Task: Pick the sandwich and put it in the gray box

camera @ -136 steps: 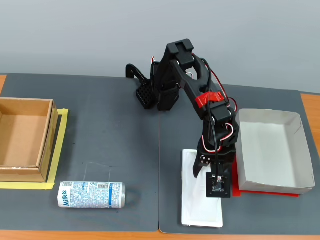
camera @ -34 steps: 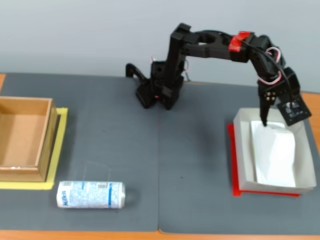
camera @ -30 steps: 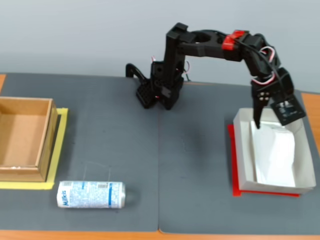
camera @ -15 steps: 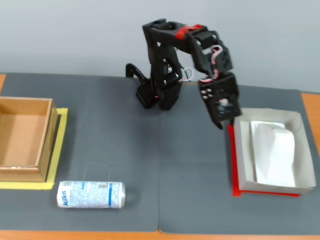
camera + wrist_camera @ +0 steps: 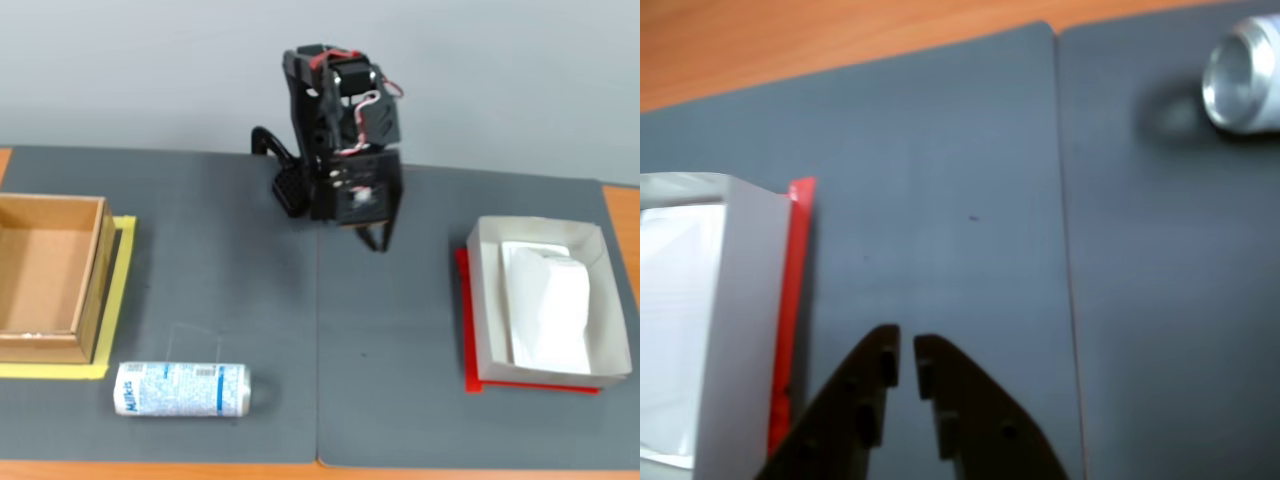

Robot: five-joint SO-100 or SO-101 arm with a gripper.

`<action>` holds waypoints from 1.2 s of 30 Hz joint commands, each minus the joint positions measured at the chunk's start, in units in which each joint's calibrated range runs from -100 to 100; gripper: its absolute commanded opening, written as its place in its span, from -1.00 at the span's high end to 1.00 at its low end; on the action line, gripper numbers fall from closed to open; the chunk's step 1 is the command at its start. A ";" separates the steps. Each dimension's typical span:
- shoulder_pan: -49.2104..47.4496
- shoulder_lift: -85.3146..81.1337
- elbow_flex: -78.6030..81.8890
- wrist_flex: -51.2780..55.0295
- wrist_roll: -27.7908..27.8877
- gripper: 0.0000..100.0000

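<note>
The sandwich (image 5: 548, 300), a white plastic package with a raised bulge, lies inside the gray box (image 5: 484, 305) at the right of the fixed view. The box rests on a red sheet (image 5: 530, 385). In the wrist view the box wall (image 5: 745, 330) and part of the white package (image 5: 675, 320) show at the left edge. My gripper (image 5: 907, 345) is empty, its dark fingers almost touching over bare mat to the right of the box. In the fixed view the gripper (image 5: 378, 240) hangs low near the arm's base, well left of the box.
A brown cardboard box (image 5: 50, 275) on a yellow sheet stands at the left of the fixed view. A blue-white can (image 5: 182, 388) lies on its side at the front left; its metal end shows in the wrist view (image 5: 1245, 75). Dark gray mats (image 5: 390, 380) cover the table.
</note>
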 commanded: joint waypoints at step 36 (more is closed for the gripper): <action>15.57 -29.65 48.04 -17.91 12.21 0.97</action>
